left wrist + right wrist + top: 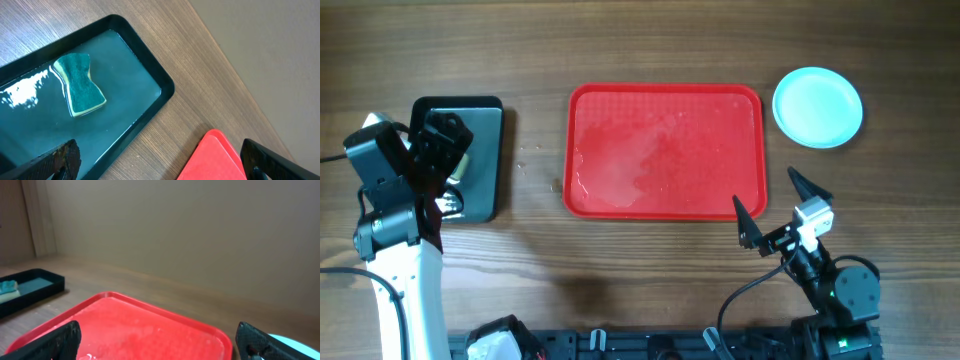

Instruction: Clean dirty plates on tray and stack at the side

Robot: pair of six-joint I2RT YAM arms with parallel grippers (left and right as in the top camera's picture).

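Currently I read both sets of fingers released and empty: left gripper (161, 159) over the black tray (150, 67) holding the sponge (80, 85), right gripper (772, 205) at the red tray (670, 150) near corner. A plate sits off its far-right corner. Risk: my right arm swinging outward could clip that plate.
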